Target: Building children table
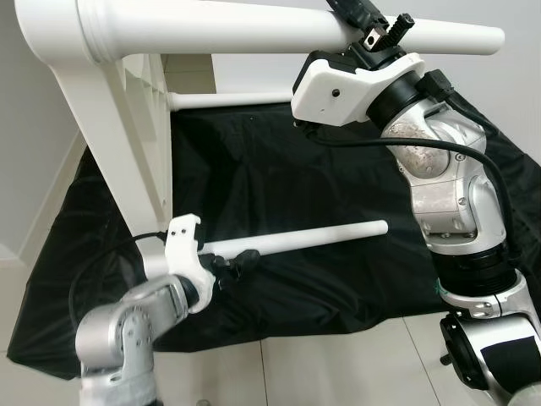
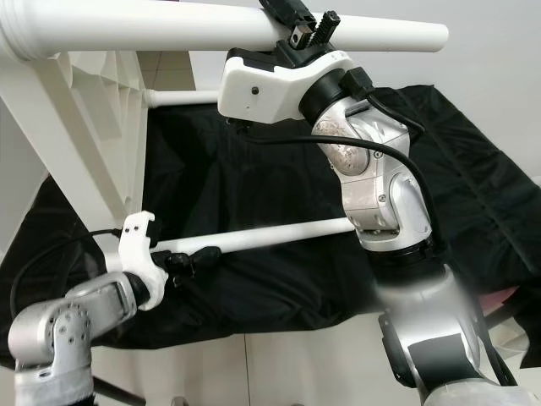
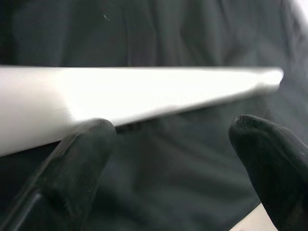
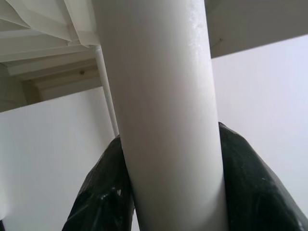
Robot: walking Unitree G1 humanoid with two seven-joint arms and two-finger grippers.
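Black cloth (image 1: 279, 169) is spread on a table top under the white table frame (image 1: 127, 144).
Right tool (image 1: 372, 38) is clamped on the frame's top leg (image 1: 254, 30), steadying it; beneath, left tool (image 1: 232, 262) is parted beside the frame's lower leg (image 1: 313, 238).

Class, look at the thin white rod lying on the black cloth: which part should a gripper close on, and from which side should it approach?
Judging by its pose, grip the thin white rod on its bare shaft near the middle, coming from above with fingers straddling it crosswise. It lies flat on the black cloth, round and slim, so a crosswise pinch should hold. The left gripper sits at its near end.
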